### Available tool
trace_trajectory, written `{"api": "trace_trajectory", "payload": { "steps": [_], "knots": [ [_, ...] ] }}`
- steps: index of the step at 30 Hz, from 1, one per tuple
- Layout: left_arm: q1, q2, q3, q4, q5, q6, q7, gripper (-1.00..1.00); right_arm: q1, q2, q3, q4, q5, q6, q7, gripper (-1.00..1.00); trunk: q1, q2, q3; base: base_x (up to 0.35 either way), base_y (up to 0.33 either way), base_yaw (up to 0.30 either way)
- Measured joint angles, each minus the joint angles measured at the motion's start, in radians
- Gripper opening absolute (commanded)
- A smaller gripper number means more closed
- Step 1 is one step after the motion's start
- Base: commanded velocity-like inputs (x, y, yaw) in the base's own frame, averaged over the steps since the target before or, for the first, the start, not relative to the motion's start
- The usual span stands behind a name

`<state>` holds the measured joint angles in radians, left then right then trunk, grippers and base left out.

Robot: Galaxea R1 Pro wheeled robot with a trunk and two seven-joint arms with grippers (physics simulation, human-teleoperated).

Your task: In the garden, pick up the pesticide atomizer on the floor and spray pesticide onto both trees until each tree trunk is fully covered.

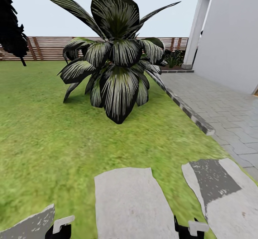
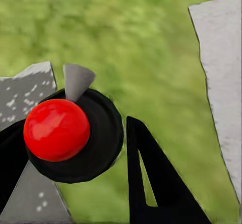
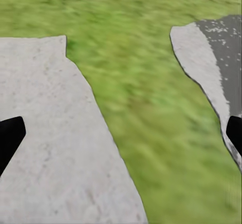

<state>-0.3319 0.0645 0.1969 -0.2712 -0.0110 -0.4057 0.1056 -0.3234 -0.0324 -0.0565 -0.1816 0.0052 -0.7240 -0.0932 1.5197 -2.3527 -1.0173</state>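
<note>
The pesticide atomizer [image 2: 96,148] is a round black body with a glossy red ball top and a grey cone nozzle. It sits between the black fingers of my left gripper [image 2: 70,133], which is shut on it just above the grass and a grey paving patch. My right gripper [image 3: 121,133] hangs open over grass and paving, its two black fingertips [image 3: 10,138] far apart with nothing between them. In the head view the ends of both arms peek in at the lower edge, left [image 1: 59,228] and right [image 1: 191,228]. Of the two trees, the dark cypress and its trunk are partly in view at far left.
A short, broad-leaved dark palm [image 1: 114,63] stands on the lawn straight ahead. A dark cypress [image 1: 12,31] is at far left before the slatted fence [image 1: 46,47]. Grey paving [image 1: 222,109] with a kerb [image 1: 186,108] runs along the white house [image 1: 229,34] at right. Stone slabs [image 1: 129,203] lie near my base.
</note>
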Motion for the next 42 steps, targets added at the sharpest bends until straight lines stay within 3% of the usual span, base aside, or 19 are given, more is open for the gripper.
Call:
{"api": "trace_trajectory", "payload": {
  "steps": [42],
  "knots": [
    [0.000,0.000,0.000,0.001,0.000,0.000,0.000,-1.00,0.000,0.000,-0.001,-0.001,0.000,0.000,0.000,1.00,0.000,0.000,-0.010,0.000,0.000,0.279]
  ]
}}
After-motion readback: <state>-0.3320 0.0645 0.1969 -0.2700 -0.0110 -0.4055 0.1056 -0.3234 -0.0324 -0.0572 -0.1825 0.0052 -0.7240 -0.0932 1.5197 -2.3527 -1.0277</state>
